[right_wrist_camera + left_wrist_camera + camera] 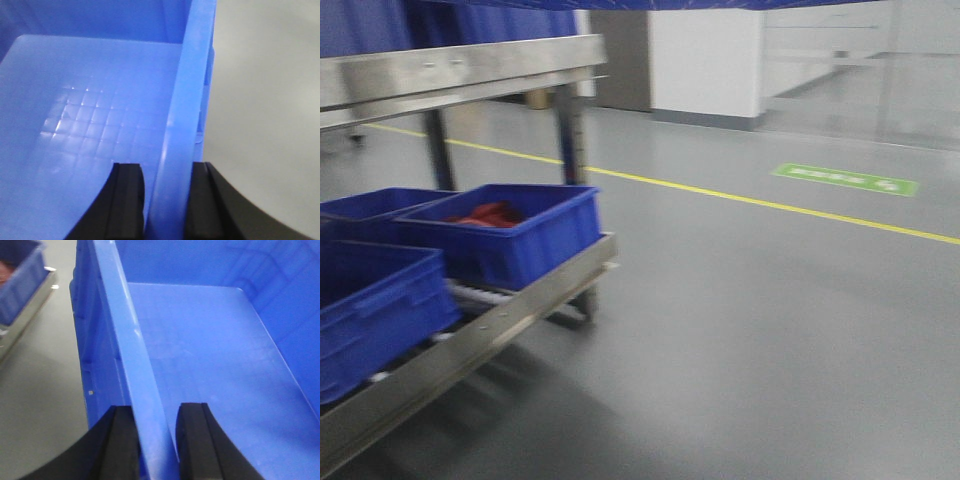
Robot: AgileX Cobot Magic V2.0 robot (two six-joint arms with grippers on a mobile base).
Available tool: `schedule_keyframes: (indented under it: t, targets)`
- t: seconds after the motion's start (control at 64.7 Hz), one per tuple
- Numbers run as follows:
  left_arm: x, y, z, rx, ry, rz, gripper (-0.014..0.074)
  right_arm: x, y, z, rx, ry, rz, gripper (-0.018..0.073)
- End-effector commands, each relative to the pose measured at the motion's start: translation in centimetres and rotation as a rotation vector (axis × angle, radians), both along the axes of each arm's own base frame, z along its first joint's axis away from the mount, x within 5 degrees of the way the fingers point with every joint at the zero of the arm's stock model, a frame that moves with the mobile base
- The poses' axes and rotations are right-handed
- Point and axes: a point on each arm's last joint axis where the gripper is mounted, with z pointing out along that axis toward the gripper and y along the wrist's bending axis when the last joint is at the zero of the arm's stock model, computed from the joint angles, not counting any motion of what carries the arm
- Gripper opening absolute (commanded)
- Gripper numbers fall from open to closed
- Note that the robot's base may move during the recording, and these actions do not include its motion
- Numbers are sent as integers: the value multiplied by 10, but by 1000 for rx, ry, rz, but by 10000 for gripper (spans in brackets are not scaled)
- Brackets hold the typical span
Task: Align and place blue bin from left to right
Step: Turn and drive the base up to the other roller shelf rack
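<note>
Between the two arms sits a wide, medium-blue plastic bin [200, 365], seen from above in both wrist views with nothing inside it. The left gripper [156, 410] straddles the rim of the bin's left wall, one black finger [122, 440] outside and the other inside, both pressed against the plastic, so it is clamped on the wall. The right gripper [164, 167] grips the opposite wall the same way, with its fingers closed on either face of the rim. A faint moulded grid shows on the bin's floor in the right wrist view. Grey floor [265, 125] lies just outside both held walls; whether the bin is lifted off it cannot be told. To the left of the bin, the left wrist view catches a darker blue crate [20, 280] on a metal rail. Ahead, the front view shows a steel rack [500, 320] with dark blue crates on its lower shelf, the nearest right one [520, 245] holding something red [490, 213]. A yellow line [770, 205] and a green floor marking [845, 180] cross the floor beyond.
</note>
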Motion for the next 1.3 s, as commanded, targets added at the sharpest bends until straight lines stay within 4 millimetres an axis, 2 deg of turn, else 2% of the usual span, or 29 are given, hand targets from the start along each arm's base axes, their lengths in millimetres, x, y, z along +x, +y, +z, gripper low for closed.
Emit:
schedule_keyframes:
  t: [0.0,1.283]
  targets:
    - [-6,-2,17,-36,-107,-15,-111,-6,0,19,70,-116,19,-153]
    - [-6,-2,17,-36,-107,-15,-111,-6,0,19,70,-116,19,-153]
